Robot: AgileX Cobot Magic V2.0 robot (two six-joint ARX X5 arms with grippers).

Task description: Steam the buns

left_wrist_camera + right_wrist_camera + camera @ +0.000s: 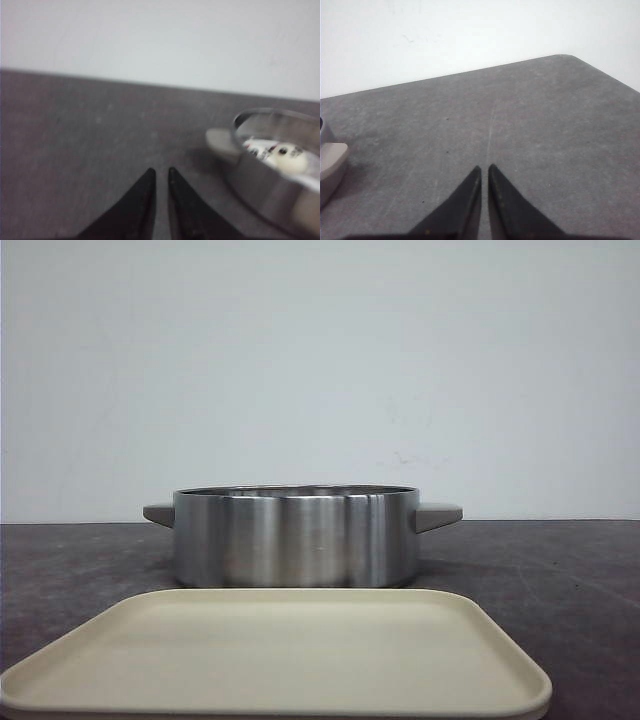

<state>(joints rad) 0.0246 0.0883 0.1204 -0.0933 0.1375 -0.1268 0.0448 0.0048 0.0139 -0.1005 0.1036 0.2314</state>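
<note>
Your left gripper (pixel 161 172) pressed together, empty, parked beside pot (pixel 272 175); buns (pixel 290 159) lie inside it, ahead of tips. Your right gripper (pixel 484 170) likewise closed, clear. Tray (pixel 300 695) bare: loading looks finished.

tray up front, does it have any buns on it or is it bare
Bare. The front view shows the beige tray with nothing on its surface. At least one white bun shows inside the steel pot in the left wrist view.

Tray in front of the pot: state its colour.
The tray is plain cream-beige, with no pattern. The front view shows it best.
</note>
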